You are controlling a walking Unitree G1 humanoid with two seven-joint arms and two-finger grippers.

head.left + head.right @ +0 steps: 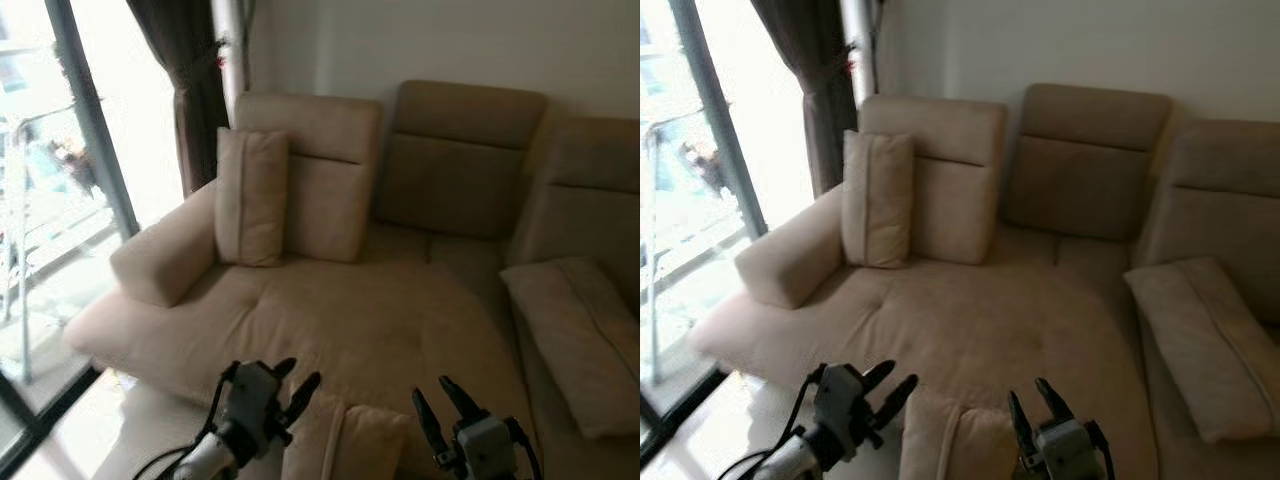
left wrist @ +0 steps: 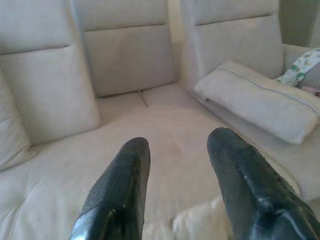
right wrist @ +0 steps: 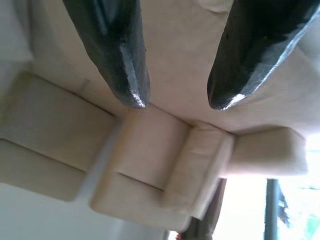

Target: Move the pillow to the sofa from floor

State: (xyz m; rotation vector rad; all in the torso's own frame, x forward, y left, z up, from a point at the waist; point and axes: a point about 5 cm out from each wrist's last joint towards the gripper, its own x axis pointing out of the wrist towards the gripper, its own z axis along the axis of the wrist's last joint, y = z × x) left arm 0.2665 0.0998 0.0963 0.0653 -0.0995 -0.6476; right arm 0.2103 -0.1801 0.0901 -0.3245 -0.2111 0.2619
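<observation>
Both grippers, left gripper [image 1: 290, 392] and right gripper [image 1: 444, 405], hover with fingers spread and empty beside the beige pillow [image 1: 350, 440], which rests at the front edge of the beige sofa [image 1: 350, 320]. No writing is readable anywhere. From the left wrist, a flower-patterned cloth [image 2: 301, 67] shows behind the flat cushion [image 2: 260, 97].

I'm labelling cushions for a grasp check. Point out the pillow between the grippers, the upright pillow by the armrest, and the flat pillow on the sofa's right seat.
pillow between the grippers [image 1: 352, 438], left eye view, top edge.
upright pillow [image 1: 250, 197], left eye view, front face.
flat pillow [image 1: 580, 335], left eye view, upper face.
</observation>
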